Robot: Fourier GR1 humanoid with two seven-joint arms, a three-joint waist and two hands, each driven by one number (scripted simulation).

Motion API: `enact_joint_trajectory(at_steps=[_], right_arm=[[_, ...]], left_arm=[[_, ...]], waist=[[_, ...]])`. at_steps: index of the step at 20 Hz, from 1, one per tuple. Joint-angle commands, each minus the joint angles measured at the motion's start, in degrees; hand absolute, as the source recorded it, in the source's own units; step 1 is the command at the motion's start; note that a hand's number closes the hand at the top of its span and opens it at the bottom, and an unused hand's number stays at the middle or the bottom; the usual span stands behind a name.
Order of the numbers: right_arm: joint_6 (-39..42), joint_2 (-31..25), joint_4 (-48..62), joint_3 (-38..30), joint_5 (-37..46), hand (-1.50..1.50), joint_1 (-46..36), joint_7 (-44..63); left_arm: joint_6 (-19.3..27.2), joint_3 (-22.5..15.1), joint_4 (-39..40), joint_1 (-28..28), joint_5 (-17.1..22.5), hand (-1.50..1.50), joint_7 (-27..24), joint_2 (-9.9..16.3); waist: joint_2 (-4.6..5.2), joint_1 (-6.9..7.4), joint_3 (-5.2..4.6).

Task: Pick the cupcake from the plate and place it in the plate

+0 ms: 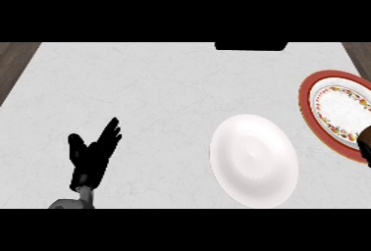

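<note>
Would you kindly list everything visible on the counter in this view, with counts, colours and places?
Plain white round plate: one, white, centre-right of the counter.
Red-rimmed patterned plate: one, red rim with a floral band and white centre, at the right edge, partly cut off.
Dark brown thing: one, at the right edge on the patterned plate's lower rim; cannot tell what it is.
Counter: one, light grey marble.
Left hand: one, black, lower left, fingers straight, resting.

Bright, even light on the pale counter (159, 98); no strong shadows or glare.

Left hand (92, 154) open, fingers up
</note>
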Motion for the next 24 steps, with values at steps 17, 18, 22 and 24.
enact_joint_trajectory(at_steps=[17, 18, 22, 24], right_arm=[[2.7, -7.9, 55.7, 7.0, 18.4, -1.5, -34.5, -6.0], [5.1, -7.9, 57.0, 7.4, 18.7, -1.5, -34.5, -6.8], [8.6, -5.0, 59.9, 5.4, 16.6, -1.5, -37.3, -10.8], [10.3, -5.0, 60.3, 3.6, 15.0, -1.5, -39.2, -12.4]], left_arm=[[-1.1, -1.8, 1.0, -2.3, -1.9, 0.0, 0.0, -1.0], [0.5, -2.7, 0.2, -1.0, -2.7, 0.0, 0.6, -2.3], [-2.8, 0.0, -0.9, -1.2, 0.6, 0.0, 1.9, 0.6], [-0.7, -2.6, -1.3, -0.7, -1.8, 0.0, 0.9, -1.8]], waist=[[1.65, 3.94, 0.21], [1.45, 3.7, 0.24], [1.47, 3.86, 0.36], [1.53, 3.82, 0.41]])
